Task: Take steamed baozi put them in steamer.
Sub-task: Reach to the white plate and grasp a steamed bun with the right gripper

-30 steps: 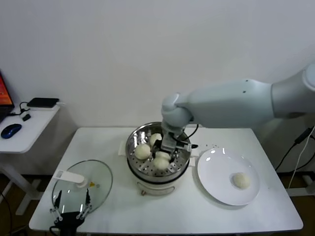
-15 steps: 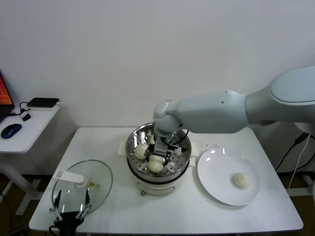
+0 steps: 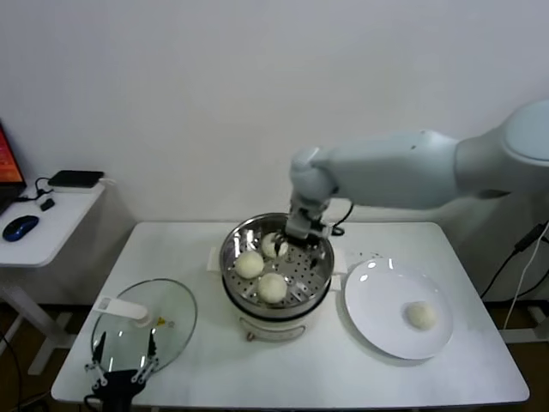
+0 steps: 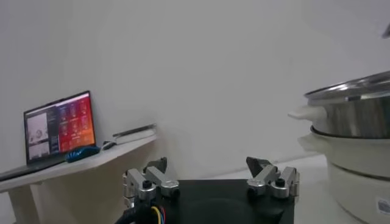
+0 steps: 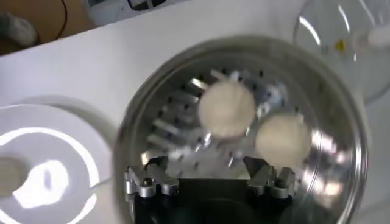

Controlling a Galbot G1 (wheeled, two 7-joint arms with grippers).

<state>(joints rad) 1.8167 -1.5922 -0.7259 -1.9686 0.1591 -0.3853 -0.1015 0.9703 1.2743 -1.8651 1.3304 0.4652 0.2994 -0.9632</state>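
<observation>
Nearest, at the counter's (image 3: 206,360) front edge: left pincer (image 3: 120,375) parked with fingers spread and nothing between them, just before the glass lid (image 3: 144,320) lying flat. Mid-counter: steamer (image 3: 319,276) holding three steamed baozi (image 3: 272,287), and beside it on the right a white plate (image 3: 377,318) bearing a fourth bun (image 3: 419,315). Farther back: right pincer (image 3: 298,241) over the steamer's rear rim, jaws wide and gripping nothing; beyond the counter's left, a side table (image 3: 43,232) with a blue mouse (image 3: 19,227).

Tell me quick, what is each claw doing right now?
Left gripper: open, empty, parked above the table's front-left edge.
Right gripper: open, empty, above the steamer.
</observation>
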